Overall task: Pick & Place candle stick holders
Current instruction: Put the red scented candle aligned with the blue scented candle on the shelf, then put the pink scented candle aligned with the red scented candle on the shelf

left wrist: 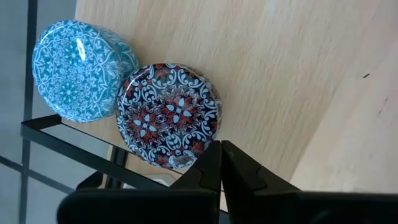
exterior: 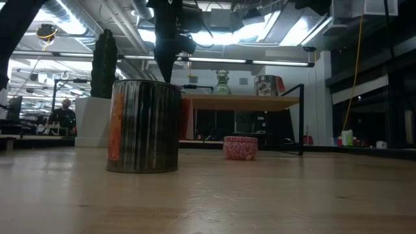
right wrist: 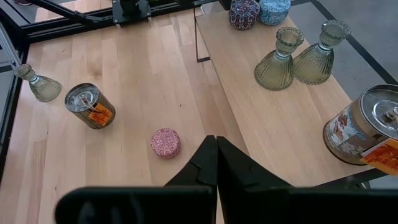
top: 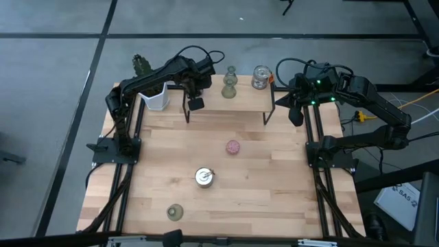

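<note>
A raised wooden shelf stands at the far edge of the table. The left hand hovers over the shelf's left end, fingers pressed together and holding nothing; directly before it on the shelf lie the dark patterned round holder and the blue round holder, touching each other at the shelf edge. The right hand is poised above the shelf's right end, its fingers likewise closed and empty. In the right wrist view the shelf carries two olive-green flared holders upright and just beside each other, with a silvery cup upright near the right end, bearing an orange label. In the high view these appear as the green pair at mid-shelf and the cup to their right. On the open table below the shelf, the pink speckled round holder sits near the centre, apart from all else. A second silvery cup stands upright nearer the front edge, left of the pink one; in the low view it is the closest object, with the pink holder behind it to the right. A third green flared holder rests near the front left of the table; the right wrist view shows it standing upright on its base. A white pot with a cactus stands at the far left, beside the shelf.
</note>
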{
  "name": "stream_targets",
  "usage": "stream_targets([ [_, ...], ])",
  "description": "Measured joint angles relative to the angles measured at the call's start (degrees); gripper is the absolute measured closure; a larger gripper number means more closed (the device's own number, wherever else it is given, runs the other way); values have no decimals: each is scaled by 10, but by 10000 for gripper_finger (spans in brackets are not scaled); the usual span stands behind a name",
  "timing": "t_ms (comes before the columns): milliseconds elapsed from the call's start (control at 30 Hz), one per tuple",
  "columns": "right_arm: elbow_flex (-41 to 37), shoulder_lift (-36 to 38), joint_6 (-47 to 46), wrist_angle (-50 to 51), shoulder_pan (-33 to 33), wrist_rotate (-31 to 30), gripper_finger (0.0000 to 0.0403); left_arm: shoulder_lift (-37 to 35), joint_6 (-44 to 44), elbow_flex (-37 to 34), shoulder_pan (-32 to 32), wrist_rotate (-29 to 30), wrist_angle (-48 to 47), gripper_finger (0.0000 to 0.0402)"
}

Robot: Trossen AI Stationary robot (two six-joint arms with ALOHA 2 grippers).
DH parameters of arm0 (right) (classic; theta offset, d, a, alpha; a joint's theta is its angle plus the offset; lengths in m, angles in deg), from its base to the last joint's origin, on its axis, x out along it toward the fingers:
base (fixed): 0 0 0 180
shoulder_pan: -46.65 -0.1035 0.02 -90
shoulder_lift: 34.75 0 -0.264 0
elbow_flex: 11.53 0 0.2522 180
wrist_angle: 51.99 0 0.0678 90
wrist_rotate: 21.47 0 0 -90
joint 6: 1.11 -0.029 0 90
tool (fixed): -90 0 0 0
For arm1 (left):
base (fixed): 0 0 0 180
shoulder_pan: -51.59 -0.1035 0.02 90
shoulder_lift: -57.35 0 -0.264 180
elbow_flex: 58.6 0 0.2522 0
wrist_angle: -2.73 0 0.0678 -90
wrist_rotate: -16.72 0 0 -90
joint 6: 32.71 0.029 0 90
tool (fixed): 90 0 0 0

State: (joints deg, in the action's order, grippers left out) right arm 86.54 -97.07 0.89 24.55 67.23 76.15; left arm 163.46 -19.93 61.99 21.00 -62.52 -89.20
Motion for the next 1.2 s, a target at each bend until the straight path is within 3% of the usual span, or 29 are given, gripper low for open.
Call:
stream_targets([
  [333,0,0,6,0,0,0,402,-43,-13,0,23,-52,12,400],
  [600,0,0,6,3,0,0,402,-74,1,0,80,-134,111,400],
  [933,0,0,6,5,0,0,402,-73,-30,-51,190,-135,205,400],
  [1200,0,0,6,5,0,0,402,-80,-27,-96,229,-137,252,400],
])
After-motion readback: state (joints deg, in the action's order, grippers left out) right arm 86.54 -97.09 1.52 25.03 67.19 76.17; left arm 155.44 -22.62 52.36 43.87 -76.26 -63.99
